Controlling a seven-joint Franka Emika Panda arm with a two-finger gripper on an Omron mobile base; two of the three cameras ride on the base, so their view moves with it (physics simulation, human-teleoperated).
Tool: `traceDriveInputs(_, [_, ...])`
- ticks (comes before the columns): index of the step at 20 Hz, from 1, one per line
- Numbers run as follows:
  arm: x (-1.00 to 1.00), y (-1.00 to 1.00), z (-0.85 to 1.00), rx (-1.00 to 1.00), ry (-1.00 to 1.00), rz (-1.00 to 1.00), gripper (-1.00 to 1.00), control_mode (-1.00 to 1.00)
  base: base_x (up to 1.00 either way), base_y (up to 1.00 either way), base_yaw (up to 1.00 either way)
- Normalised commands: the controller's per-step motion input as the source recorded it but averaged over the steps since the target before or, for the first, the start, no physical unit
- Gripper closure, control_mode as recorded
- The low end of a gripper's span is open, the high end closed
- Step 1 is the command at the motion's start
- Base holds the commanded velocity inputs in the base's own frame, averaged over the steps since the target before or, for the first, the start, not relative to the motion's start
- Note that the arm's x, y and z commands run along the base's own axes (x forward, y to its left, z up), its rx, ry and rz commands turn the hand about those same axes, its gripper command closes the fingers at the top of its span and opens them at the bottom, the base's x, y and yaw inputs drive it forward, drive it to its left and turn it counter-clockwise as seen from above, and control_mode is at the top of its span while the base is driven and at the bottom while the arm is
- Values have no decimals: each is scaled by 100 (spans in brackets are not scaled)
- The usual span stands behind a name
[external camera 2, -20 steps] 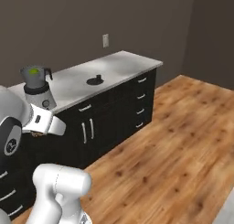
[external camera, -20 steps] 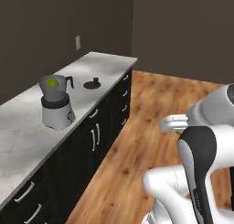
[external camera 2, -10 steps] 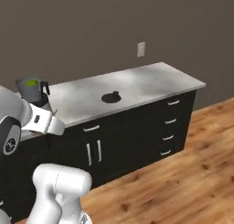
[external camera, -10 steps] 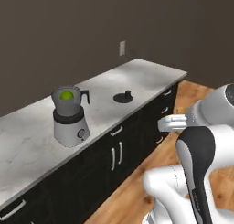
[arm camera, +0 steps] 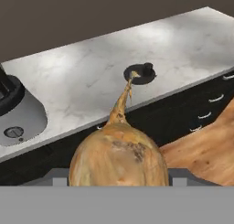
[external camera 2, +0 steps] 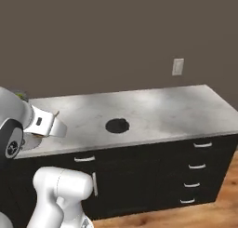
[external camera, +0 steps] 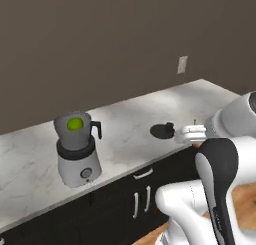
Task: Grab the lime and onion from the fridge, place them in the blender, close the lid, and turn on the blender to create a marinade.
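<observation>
My gripper [arm camera: 119, 175] is shut on the onion [arm camera: 118, 153], a golden-brown bulb whose dry stem points at the counter. From the left base view, the hand [external camera: 192, 134] hovers at the counter's front edge, just right of the lid [external camera: 162, 130]. The lid [arm camera: 139, 73], a flat black disc with a small knob, lies on the marble. The blender [external camera: 76, 149] stands to the left with its jar uncovered, and the lime [external camera: 75, 123] rests inside it. Its grey base and knob [arm camera: 13, 132] show at the hand view's left edge. The fridge is out of view.
The marble counter [external camera 2: 162, 110] runs along a dark wall with a white outlet [external camera 2: 177, 66]. Black cabinets and drawers [external camera 2: 197, 166] sit below it. Wooden floor [arm camera: 205, 150] lies in front, to the right.
The whole scene has swung as the base moved: the counter now faces the cameras squarely, with blender and lid closer. The gripper has kept its hold on the onion.
</observation>
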Motion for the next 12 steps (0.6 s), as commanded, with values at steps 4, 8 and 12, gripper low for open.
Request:
traceDriveInputs(4, [0, 0, 0, 0, 0, 0, 100, 100, 82, -25, 60])
traceDriveInputs(8, [0, 0, 0, 0, 0, 0, 100, 100, 40, -26, 57])
traceDriveInputs(12, [0, 0, 0, 0, 0, 0, 100, 100, 17, -32, 46])
